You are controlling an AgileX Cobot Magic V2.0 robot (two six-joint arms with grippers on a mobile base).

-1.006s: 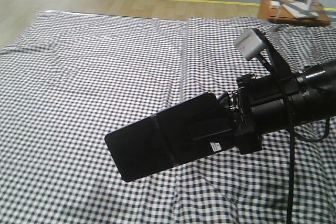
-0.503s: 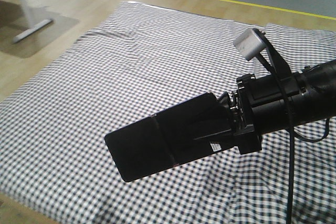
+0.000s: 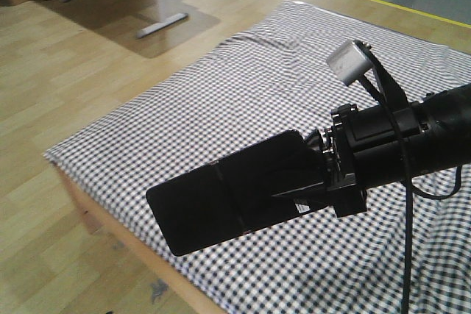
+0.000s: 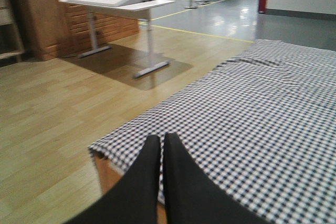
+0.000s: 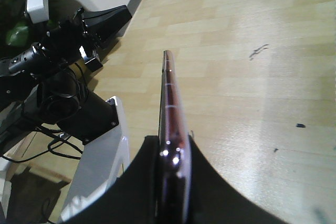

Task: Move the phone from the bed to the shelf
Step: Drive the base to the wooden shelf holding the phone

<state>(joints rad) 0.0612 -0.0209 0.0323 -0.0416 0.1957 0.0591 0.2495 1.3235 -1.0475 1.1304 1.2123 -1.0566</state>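
Two black fingers of the right gripper (image 3: 246, 196) clamp the phone (image 3: 188, 215) flat between them. The near finger hides only part of the phone's inner half, so most of its dark back shows. It hangs in the air near the bed (image 3: 257, 108) edge, clear of the checked sheet. From the right wrist it appears edge-on, a pinkish rim above wooden floor (image 5: 252, 93). The left gripper (image 4: 161, 140) is pressed together on nothing, its body cut off below.

Front view: phone (image 3: 188, 211) at lower centre, in right gripper (image 3: 232, 200), w/ bed (image 3: 243, 101) behind it, centre to right. Floor (image 3: 59, 101) at left; desk legs (image 3: 163, 26) upper left.
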